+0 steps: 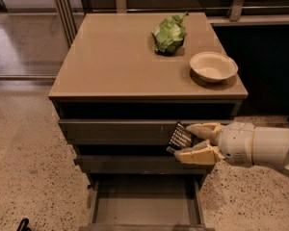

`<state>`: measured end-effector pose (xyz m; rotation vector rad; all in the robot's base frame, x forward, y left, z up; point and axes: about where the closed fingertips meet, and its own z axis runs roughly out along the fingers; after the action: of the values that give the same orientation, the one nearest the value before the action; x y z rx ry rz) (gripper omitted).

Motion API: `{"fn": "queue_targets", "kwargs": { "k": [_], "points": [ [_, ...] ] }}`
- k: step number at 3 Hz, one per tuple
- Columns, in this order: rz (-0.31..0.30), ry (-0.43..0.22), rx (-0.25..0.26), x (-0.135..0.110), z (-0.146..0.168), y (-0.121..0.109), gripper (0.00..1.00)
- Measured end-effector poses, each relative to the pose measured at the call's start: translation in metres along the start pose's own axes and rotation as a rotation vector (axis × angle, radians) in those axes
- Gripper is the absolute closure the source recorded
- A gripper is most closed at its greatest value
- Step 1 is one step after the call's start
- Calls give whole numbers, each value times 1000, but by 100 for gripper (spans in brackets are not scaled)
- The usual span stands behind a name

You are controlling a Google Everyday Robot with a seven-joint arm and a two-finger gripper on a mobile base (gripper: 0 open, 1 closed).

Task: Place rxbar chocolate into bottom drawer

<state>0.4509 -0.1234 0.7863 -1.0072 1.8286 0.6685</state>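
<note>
My gripper (pixel 195 142) reaches in from the right, in front of the cabinet's upper drawers, and is shut on the rxbar chocolate (pixel 179 137), a small black wrapper with white lettering held tilted between the cream fingers (pixel 200 154). The bottom drawer (pixel 145 210) is pulled open below, and its grey tray holds nothing that I can see. The bar hangs above the drawer's back right part, at the height of the two upper drawer fronts.
On the cabinet top (pixel 111 61) sit a wrinkly green bag (pixel 169 33) and a cream bowl (pixel 213 66) at the right. The two upper drawers (pixel 115 130) are closed. Speckled floor (pixel 24 167) lies to the left; a dark object (pixel 23 224) is at the bottom left corner.
</note>
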Motion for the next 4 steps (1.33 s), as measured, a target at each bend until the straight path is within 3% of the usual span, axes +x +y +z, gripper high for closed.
{"fn": "queue_targets", "kwargs": {
  "k": [1,2,3,4],
  "points": [
    [40,-33,53,33,8,0,100],
    [109,-72,145,92,26,-10,100],
    [179,-70,218,152,48,-28,100],
    [260,-39,221,202,70,-36,100]
  ]
}}
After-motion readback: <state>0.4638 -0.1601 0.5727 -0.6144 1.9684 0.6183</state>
